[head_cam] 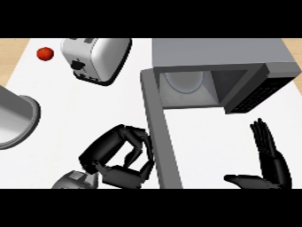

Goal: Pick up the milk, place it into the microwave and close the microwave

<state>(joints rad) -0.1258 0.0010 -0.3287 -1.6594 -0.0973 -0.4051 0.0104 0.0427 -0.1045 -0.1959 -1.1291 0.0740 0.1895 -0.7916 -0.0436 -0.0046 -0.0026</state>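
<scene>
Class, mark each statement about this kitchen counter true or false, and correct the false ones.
1. The microwave has its door open. True.
2. The toaster stands to the right of the microwave. False: it stands to the left of it.
3. The right hand is open, fingers straight and pointing up. True.
4. The red fruit lies inside the microwave. False: it lies on the counter, left of the toaster.
5. The left hand has its fingers curled, close to the door. True.
</scene>
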